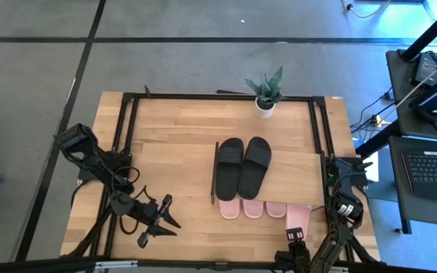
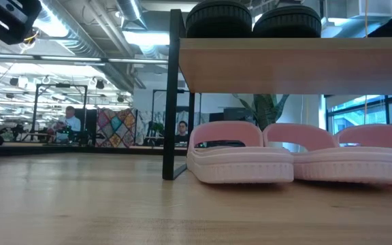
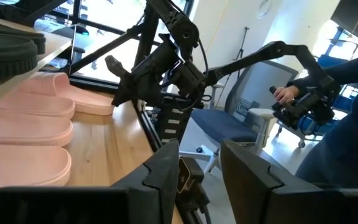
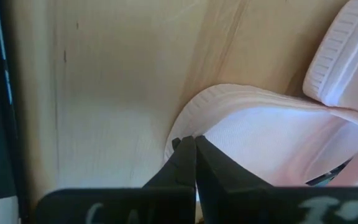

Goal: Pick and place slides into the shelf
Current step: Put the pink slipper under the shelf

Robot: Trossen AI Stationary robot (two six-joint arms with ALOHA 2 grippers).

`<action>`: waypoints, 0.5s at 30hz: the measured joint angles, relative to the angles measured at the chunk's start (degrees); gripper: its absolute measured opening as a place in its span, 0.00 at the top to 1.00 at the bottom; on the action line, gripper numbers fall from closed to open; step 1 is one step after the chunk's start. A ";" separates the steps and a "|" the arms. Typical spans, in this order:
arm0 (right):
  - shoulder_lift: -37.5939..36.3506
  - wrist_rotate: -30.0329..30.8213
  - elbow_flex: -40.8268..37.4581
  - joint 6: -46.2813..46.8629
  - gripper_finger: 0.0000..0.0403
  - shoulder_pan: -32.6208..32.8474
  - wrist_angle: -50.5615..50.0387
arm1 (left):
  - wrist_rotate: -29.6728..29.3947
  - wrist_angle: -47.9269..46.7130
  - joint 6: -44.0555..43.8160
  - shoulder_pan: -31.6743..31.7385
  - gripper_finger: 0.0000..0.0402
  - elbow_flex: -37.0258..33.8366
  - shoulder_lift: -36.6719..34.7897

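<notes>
The last pale pink slide (image 1: 297, 219) lies on the bench (image 1: 173, 174) at the right end of the pink row, sticking out nearer than the three pink slides (image 1: 253, 208) tucked under the shelf (image 1: 294, 168); the black pair (image 1: 243, 166) sits on the shelf's top board. Your right tool (image 4: 195, 163) is above that stray slide with its fingers pressed together and nothing between them, tips over the ribbed edge of the sole.

This looks like the final pick, so open the tool before you go lower; closed tips will only push the foam. Take the slide by its side wall or the strap, where the foam gives you something to pinch, and grip firmly since it will squash. Lift just clear of the bench, keep it level, then slide it toe-first under the top board beside its neighbour. Watch the shelf's dark right side frame (image 1: 323, 163); the gap there seems tight.

Your left tool (image 1: 155, 218) waits part open and empty over the near left of the bench.
</notes>
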 joint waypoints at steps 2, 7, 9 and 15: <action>0.02 -0.02 0.01 0.73 1.00 0.00 0.04 | 0.00 -0.04 0.02 0.02 0.72 0.00 0.00; 0.02 0.00 0.02 0.91 1.00 0.00 0.12 | 0.00 -0.03 0.00 0.02 0.72 0.00 0.00; 0.02 0.00 0.02 0.97 0.98 0.00 0.16 | 0.00 -0.03 -0.02 0.02 0.72 0.00 0.00; 0.07 -0.02 0.02 2.68 0.93 0.04 0.21 | 0.02 -0.01 -0.07 0.00 0.72 0.00 0.00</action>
